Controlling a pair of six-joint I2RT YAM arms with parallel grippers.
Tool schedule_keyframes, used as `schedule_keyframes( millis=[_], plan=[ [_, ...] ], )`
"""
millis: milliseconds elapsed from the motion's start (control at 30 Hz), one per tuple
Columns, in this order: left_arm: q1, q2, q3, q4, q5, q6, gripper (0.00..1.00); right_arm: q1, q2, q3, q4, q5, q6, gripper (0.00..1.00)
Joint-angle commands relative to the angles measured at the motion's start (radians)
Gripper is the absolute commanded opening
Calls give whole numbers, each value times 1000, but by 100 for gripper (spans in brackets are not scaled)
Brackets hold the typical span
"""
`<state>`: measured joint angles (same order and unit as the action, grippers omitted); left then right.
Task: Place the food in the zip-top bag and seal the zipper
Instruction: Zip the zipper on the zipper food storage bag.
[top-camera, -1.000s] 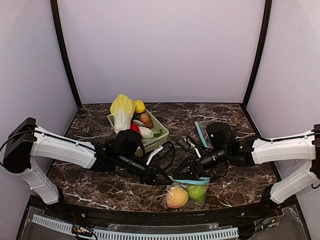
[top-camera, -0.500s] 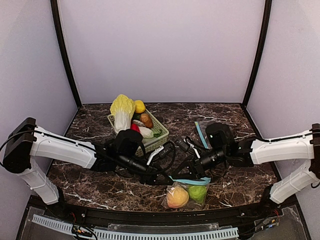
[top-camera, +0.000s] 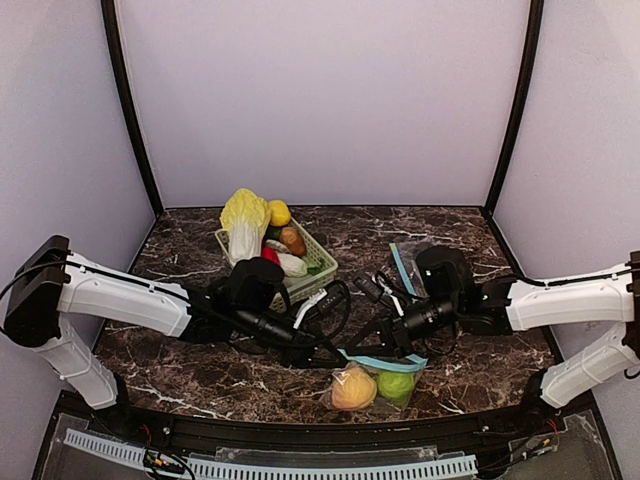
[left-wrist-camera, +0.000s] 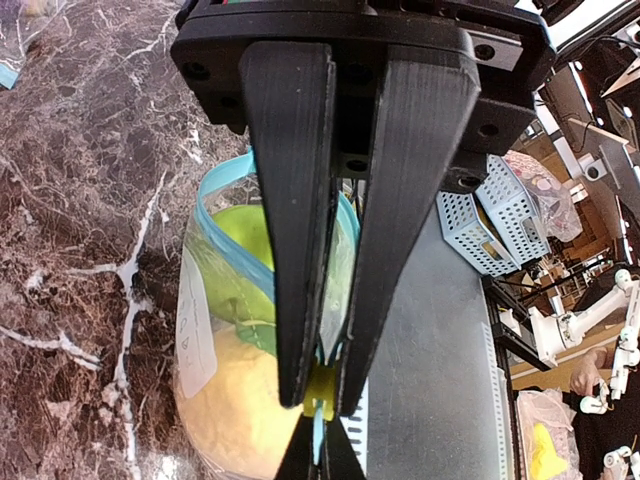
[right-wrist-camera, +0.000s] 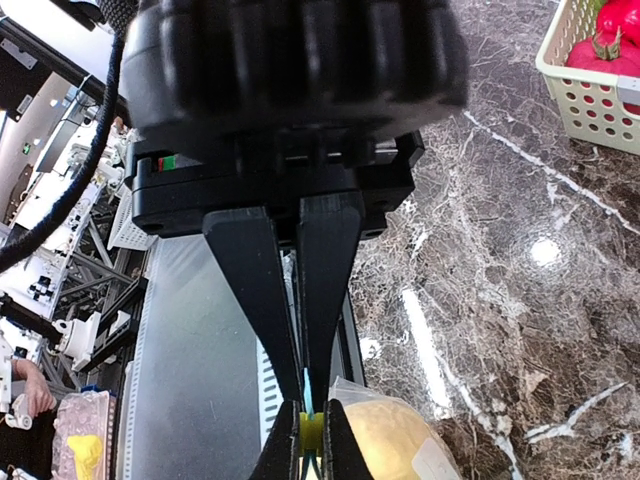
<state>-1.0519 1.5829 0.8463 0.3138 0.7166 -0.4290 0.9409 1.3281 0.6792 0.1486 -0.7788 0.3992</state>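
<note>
A clear zip-top bag (top-camera: 375, 385) with a blue zipper strip (top-camera: 385, 361) sits near the table's front edge. Inside it are the orange-yellow peach (top-camera: 353, 390) and the green fruit (top-camera: 397, 385). My left gripper (top-camera: 340, 352) is shut on the bag's yellow zipper slider (left-wrist-camera: 322, 383). My right gripper (top-camera: 380, 348) meets it tip to tip, shut on the blue strip just beside the slider (right-wrist-camera: 310, 430). The peach (left-wrist-camera: 225, 420) and the green fruit (left-wrist-camera: 235, 250) show through the bag in the left wrist view. I cannot make out the eggplant.
A pale green basket (top-camera: 318, 262) stands behind the left arm, holding a cabbage (top-camera: 244, 222), a red pepper (top-camera: 270, 257) and other toy produce. A second bag with a blue strip (top-camera: 402, 268) lies behind the right arm. Cables loop between the arms.
The right arm has stayed in place. More of the blue zipper strip shows, stretched between the grippers. The bag has moved a little.
</note>
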Motion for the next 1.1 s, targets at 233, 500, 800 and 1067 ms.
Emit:
schedule_keyframes(
  millis=[233, 500, 800, 1067],
  plan=[
    [30, -90, -24, -44, -62, 30, 1, 8, -86, -33, -103, 88, -25, 0],
    [50, -123, -20, -145, -131, 55, 1, 8, -109, -34, -141, 138, -37, 0],
    [107, -205, -65, -212, -238, 37, 1, -9, -155, -41, -186, 220, -36, 0],
    [145, -232, -72, -258, -300, 21, 1, -33, -181, -41, -234, 266, -28, 0]
  ],
)
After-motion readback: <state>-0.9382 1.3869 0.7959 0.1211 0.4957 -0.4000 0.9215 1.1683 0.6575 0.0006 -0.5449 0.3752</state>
